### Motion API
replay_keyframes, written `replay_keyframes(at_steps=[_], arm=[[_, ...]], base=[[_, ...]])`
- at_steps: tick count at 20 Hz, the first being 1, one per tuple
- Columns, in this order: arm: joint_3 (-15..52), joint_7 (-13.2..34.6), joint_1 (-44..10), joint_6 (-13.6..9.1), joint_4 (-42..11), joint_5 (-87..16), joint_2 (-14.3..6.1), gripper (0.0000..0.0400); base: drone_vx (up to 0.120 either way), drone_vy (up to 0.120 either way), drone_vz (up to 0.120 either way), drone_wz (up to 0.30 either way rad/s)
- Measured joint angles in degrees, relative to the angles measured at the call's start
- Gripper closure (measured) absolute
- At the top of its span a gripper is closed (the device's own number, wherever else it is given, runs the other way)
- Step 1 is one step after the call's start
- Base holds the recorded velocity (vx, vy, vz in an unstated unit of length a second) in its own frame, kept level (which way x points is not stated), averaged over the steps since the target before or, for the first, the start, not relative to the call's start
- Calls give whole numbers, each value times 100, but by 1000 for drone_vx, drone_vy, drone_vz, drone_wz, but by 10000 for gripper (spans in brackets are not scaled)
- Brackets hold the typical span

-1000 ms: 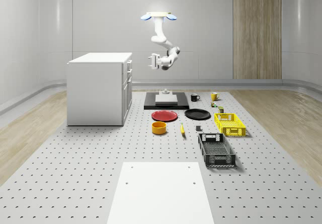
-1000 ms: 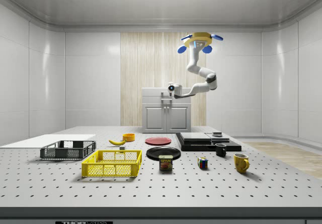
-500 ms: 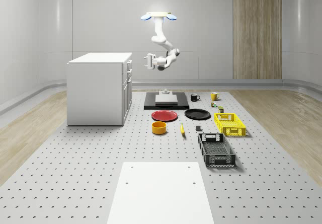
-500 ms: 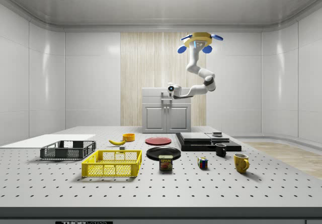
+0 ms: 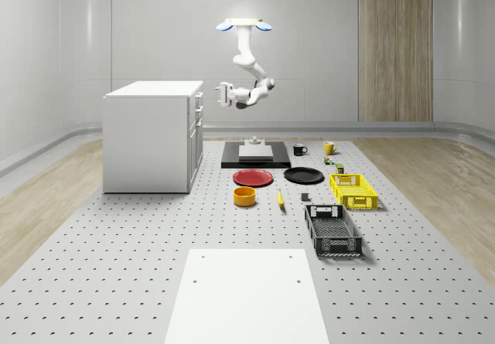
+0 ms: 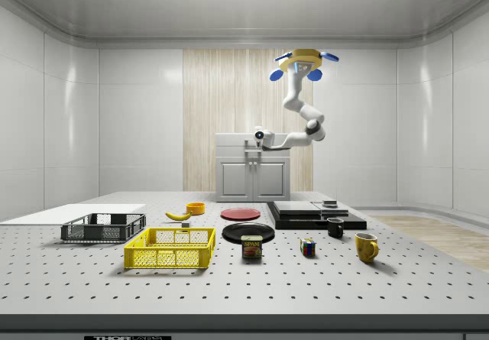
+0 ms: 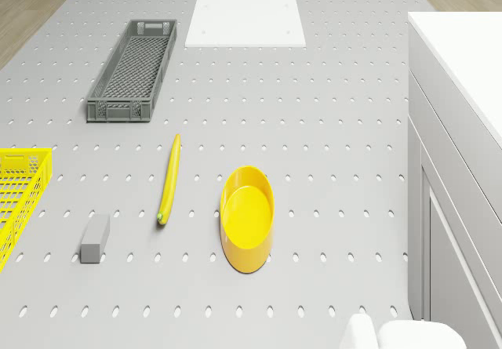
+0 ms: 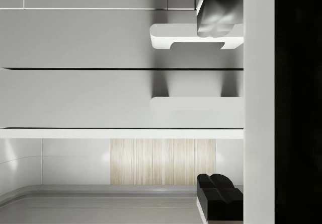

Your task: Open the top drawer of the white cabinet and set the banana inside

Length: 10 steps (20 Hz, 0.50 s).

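Gripper (image 5: 223, 94) is hanging in the air just beside the upper front of the white cabinet (image 5: 151, 135), level with its top drawer (image 5: 199, 99); its fingers are spread apart with nothing between them, one dark fingertip showing in the wrist view against the room beyond the cabinet and one pale fingertip against the closed drawer fronts.

In the whole-scene view, the slim yellow banana (image 5: 280, 199) is lying flat on the grey perforated table (image 5: 116, 267), its long axis running near-to-far, between the round yellow bowl (image 5: 244, 196) and the dark grey mesh crate (image 5: 332, 229).

Farther back, the white arm is reaching down from the drone (image 5: 244, 25), bending at the elbow and stretching horizontally toward the cabinet. The drone is hovering high above the table, over the black slab (image 5: 255, 158).
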Motion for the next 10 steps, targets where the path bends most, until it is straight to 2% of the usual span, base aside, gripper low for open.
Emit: replay_keyframes(at_steps=[6,10], arm=[[348,-289,123,204,157,585,416,0],[481,-466,139,211,323,878,735,0]], base=[[0,0,0,0],[0,0,0,0]])
